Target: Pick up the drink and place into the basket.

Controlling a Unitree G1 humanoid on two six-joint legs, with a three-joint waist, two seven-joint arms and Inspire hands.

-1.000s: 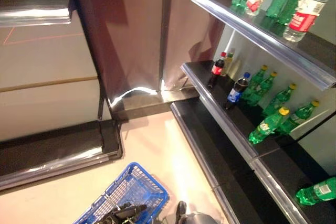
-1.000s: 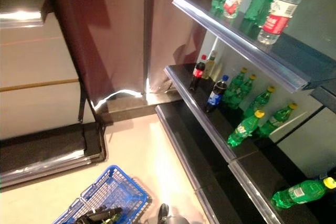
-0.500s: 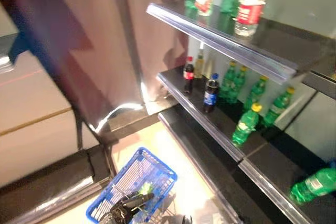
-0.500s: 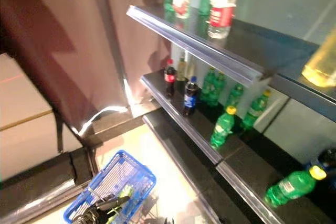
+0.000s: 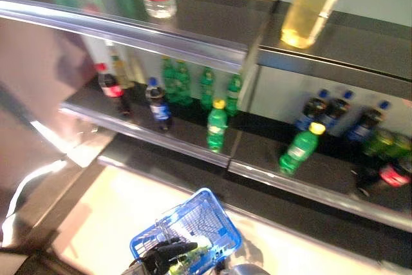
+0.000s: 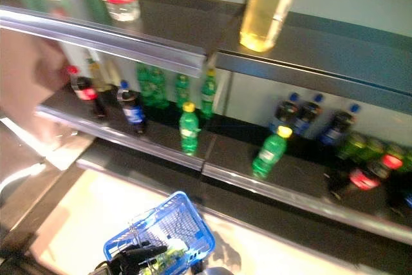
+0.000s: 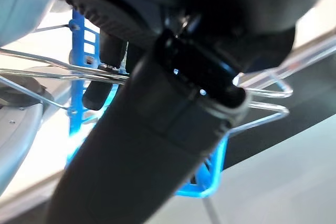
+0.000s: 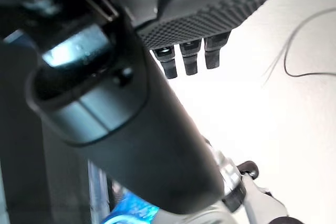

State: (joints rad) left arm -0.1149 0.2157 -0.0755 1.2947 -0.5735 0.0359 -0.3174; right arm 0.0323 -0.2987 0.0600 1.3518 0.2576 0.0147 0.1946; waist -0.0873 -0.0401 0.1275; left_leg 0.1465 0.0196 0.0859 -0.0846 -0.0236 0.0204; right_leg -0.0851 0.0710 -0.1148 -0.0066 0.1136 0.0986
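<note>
— How did the head views look?

— Smeared, the lot. The upper shelf (image 5: 161, 37) streaked sideways, the bottles on it blurred past reading. A hard white glare sat on the floor (image 5: 96, 204) at lower left, and a bright strip ran along the lower shelf edge (image 6: 270, 191).

— And the basket (image 5: 212, 223)?

— Lit well enough, blue wires soft. It threw a faint shadow to its right.

— The wrist views?

— Dark bulk filled both, out of focus up close. Behind the right robot hand (image 8: 189, 59) the floor was blown out white.
</note>
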